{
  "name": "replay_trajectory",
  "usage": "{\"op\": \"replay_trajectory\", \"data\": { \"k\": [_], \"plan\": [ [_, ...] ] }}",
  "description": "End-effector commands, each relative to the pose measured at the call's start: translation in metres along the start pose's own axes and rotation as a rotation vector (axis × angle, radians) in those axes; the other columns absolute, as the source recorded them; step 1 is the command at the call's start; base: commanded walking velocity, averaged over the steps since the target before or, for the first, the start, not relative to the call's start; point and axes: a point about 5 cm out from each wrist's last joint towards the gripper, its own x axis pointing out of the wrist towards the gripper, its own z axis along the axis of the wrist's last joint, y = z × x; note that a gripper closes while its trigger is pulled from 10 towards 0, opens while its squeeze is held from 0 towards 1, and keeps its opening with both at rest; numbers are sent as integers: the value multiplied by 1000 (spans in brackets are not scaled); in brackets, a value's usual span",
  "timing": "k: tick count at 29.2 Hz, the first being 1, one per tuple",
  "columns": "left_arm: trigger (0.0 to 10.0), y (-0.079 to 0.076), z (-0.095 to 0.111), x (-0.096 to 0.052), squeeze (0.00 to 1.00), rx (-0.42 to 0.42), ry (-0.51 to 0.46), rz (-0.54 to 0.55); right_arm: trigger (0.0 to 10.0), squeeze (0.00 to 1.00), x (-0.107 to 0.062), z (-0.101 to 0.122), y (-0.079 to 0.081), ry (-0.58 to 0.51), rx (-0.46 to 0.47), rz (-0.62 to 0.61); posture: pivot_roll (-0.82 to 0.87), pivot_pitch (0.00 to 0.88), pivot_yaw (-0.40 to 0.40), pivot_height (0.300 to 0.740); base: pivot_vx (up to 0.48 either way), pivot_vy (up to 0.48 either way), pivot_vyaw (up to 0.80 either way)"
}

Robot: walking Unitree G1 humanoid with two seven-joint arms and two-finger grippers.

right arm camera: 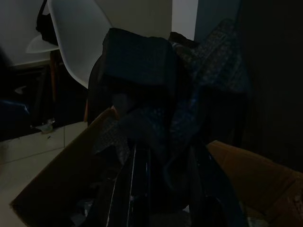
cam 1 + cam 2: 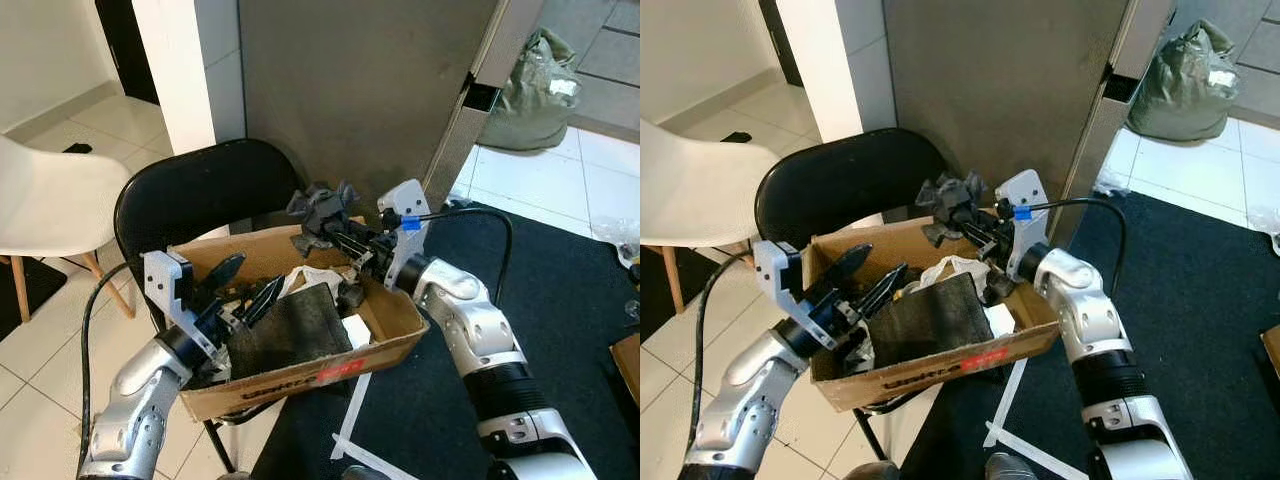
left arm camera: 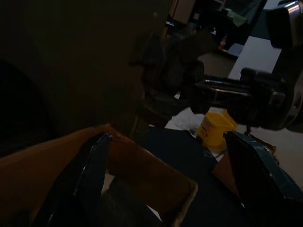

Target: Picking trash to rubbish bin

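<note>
A cardboard box point(image 2: 385, 347) of trash rests on a black chair point(image 2: 200, 190). My right gripper point(image 2: 322, 230) is shut on a crumpled dark wrapper point(image 2: 320, 205), held above the box's back edge; the right wrist view shows the wrapper point(image 1: 161, 80) pinched between the fingers. Over the box's left end my left gripper point(image 2: 238, 285) stands open with nothing between its fingers point(image 3: 92, 170). Inside the box lie a dark flat pad point(image 2: 290, 330) and white paper point(image 2: 315, 275).
A grey partition point(image 2: 370, 90) stands right behind the chair. A white chair point(image 2: 45, 205) is at the left on the tiled floor. A dark rug point(image 2: 570, 300) lies at the right, with white strips point(image 2: 350, 420) near the box. A green bag point(image 2: 535, 90) sits far right.
</note>
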Motion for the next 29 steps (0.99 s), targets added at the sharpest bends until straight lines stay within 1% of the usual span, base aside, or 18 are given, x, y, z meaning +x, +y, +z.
{"op": "replay_trajectory", "data": {
  "k": [1, 2, 3, 4, 11, 23, 24, 25, 26, 27, 28, 29],
  "plan": [
    [10000, 2, -4, -3, 0, 5, 21, -2, 10000, 31, 1, -1, 0, 10, 0, 6, 38, 0, -31, 740, 0, 0, 0],
    [10000, 2, -5, -4, 0, 5, 23, -2, 10000, 31, 1, -1, 0, 9, 3, 8, 38, 0, -31, 740, 0, 0, 0],
    [10000, 3, -6, -5, 0, 3, 26, -2, 10000, 812, 1, 0, 0, 6, 6, 8, 38, 0, -31, 740, 0, 0, 0],
    [10000, 4, -8, -6, 0, 1, 31, -1, 10000, 1000, 1, 0, 0, 3, 9, 9, 38, 0, -31, 740, 0, 0, 0],
    [10000, 9, -16, -10, 0, -2, 46, -3, 10000, 1000, 0, 1, 0, -14, 16, 15, 38, 0, -31, 740, 0, 0, 0],
    [10000, 10, -15, -9, 0, 6, 38, -13, 10000, 1000, 0, 1, 0, -34, 32, 3, 38, 0, -31, 740, 0, 0, 0],
    [10000, 11, -16, -9, 0, 9, 34, -10, 10000, 796, 0, 1, -1, -44, 47, -2, 40, 0, -37, 740, 0, 0, 0],
    [10000, 11, -16, -9, 0, 9, 34, -10, 10000, 796, 0, 1, -1, -44, 47, -2, 40, 0, -37, 740, 0, 0, 0],
    [10000, 12, -15, -9, 0, 14, 32, -1, 10000, 333, -1, 1, -1, -58, 65, -7, 40, 0, -37, 740, 0, 0, 0],
    [10000, 13, -15, -9, 0, 17, 31, 3, 10000, 333, -1, 1, -2, -63, 74, -10, 40, 0, -37, 740, 0, 0, 0],
    [10000, 13, -14, -8, 0, 21, 28, 6, 10000, 0, -1, 1, -2, -69, 83, -11, 40, 0, -39, 740, 0, 0, 0],
    [10000, 13, -14, -8, 0, 21, 28, 6, 10000, 0, -1, 1, -2, -69, 83, -11, 40, 0, -39, 740, 0, 0, 0]
  ]
}}
